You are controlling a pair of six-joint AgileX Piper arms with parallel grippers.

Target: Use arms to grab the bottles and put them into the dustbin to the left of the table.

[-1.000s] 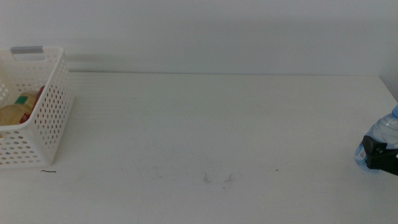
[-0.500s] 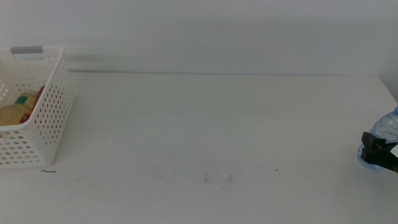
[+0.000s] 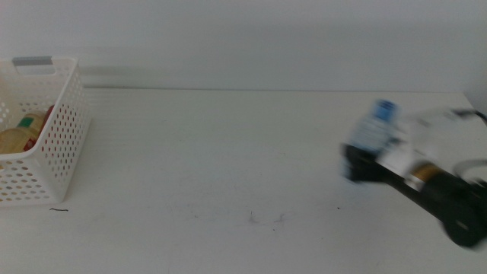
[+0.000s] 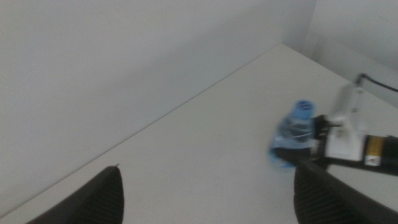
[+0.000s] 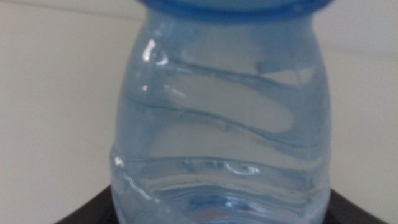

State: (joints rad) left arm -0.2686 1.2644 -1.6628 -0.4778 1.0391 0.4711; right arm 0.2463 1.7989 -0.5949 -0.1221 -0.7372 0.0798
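My right gripper (image 3: 356,164) is shut on the clear water bottle (image 3: 374,129) with a blue cap and holds it over the right part of the table (image 3: 221,144), blurred by motion. The bottle fills the right wrist view (image 5: 221,124) between the two dark jaws. The left wrist view shows the same bottle (image 4: 293,132) from afar. My left gripper (image 4: 211,199) is open and empty, out of the middle view. The white dustbin (image 3: 59,144) stands at the far left and holds the yellow-drink bottle (image 3: 17,137) and the red can (image 3: 49,113).
The white wall runs behind the table's back edge. A few faint scuff marks (image 3: 266,219) lie near the table's front middle.
My right arm has swung in from the right edge toward the left, carrying the water bottle higher and further over the table. The dustbin has not moved.
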